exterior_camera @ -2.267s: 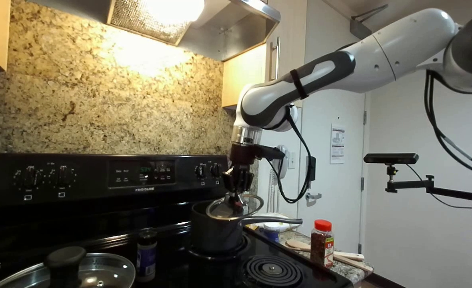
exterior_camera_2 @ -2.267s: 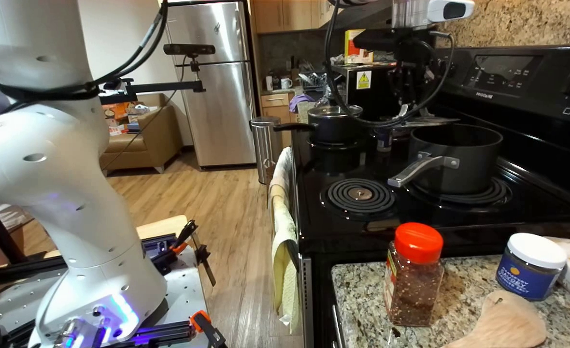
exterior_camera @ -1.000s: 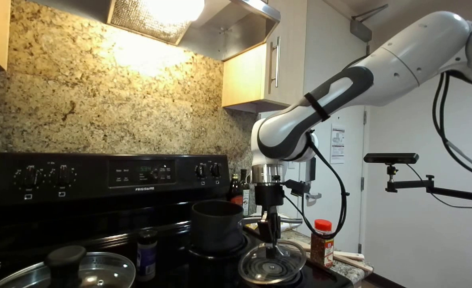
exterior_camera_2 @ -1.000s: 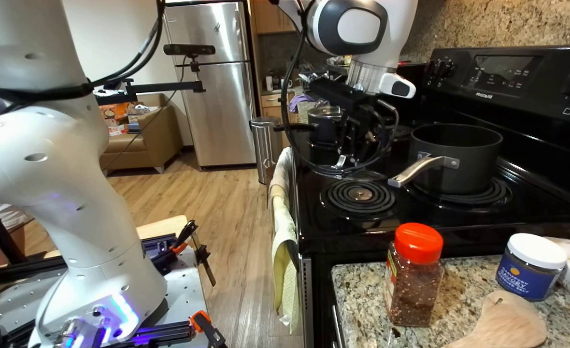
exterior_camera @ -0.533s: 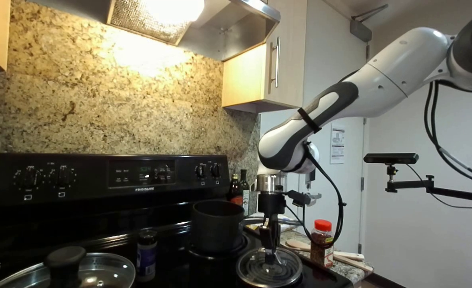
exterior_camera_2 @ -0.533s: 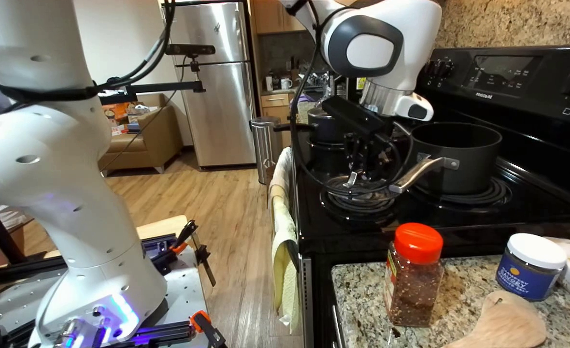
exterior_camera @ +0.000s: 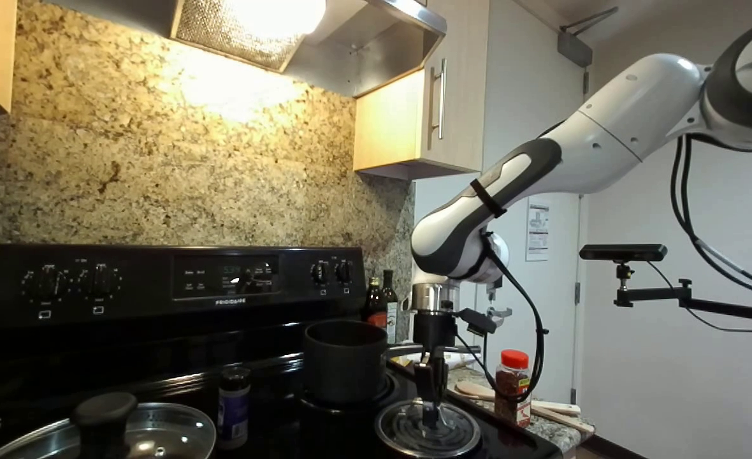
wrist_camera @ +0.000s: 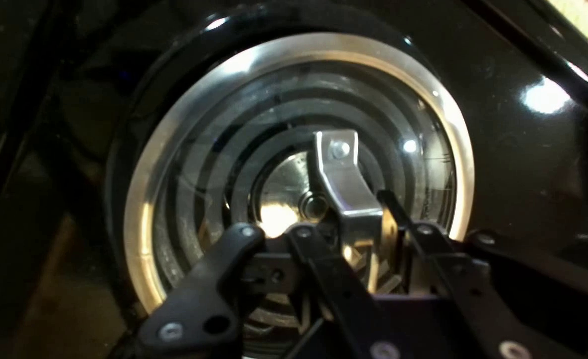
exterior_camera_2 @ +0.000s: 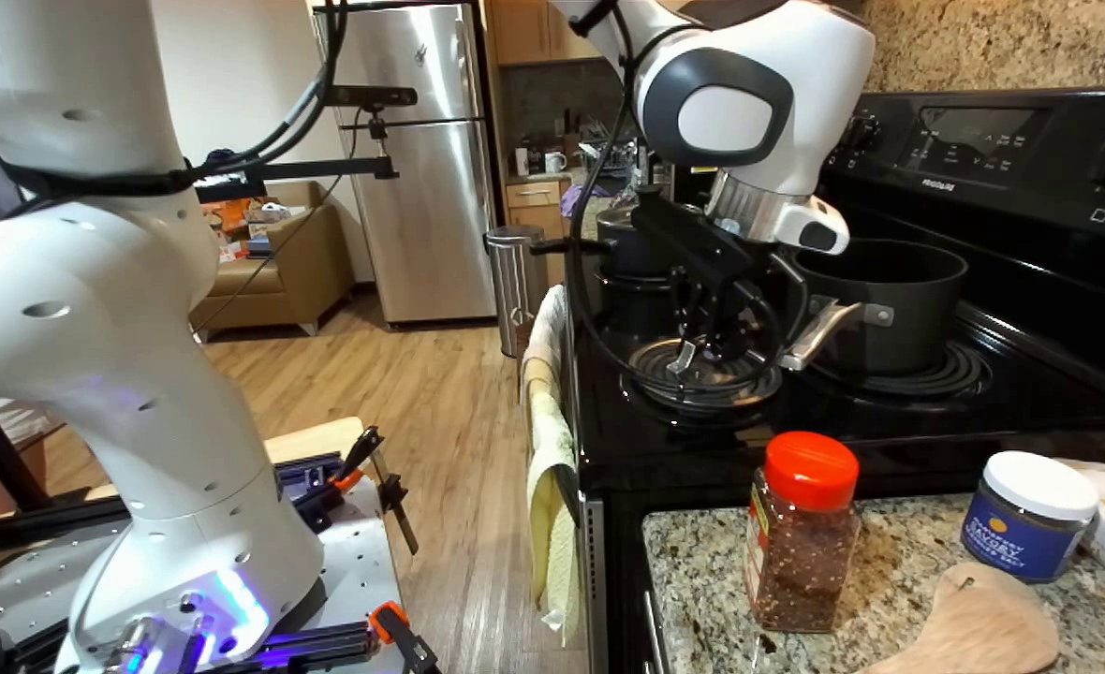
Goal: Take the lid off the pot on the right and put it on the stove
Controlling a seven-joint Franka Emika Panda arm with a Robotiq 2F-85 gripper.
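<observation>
The gripper (exterior_camera: 431, 409) points down, its tips at the middle of the lid (exterior_camera: 412, 435), which lies level over the stove (exterior_camera: 140, 280). Behind and left, the pot (exterior_camera: 345, 366) stands open. A red-capped jar (exterior_camera: 508, 379) is on the counter (exterior_camera: 556, 437).

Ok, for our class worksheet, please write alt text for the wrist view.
Robot fingers straddle the metal handle of a round glass lid, which covers a coil burner on a black stove; the burner's rings show through the glass.

The stove (exterior_camera_2: 880, 421) bore the pot (exterior_camera: 346, 366) at its back corner beside the counter (exterior_camera_2: 702, 580), the lid (wrist_camera: 341, 159) over that side's front corner, a lidded pan (exterior_camera_2: 616, 251) at the other, a bottle (exterior_camera: 233, 411) between pan and pot.
</observation>
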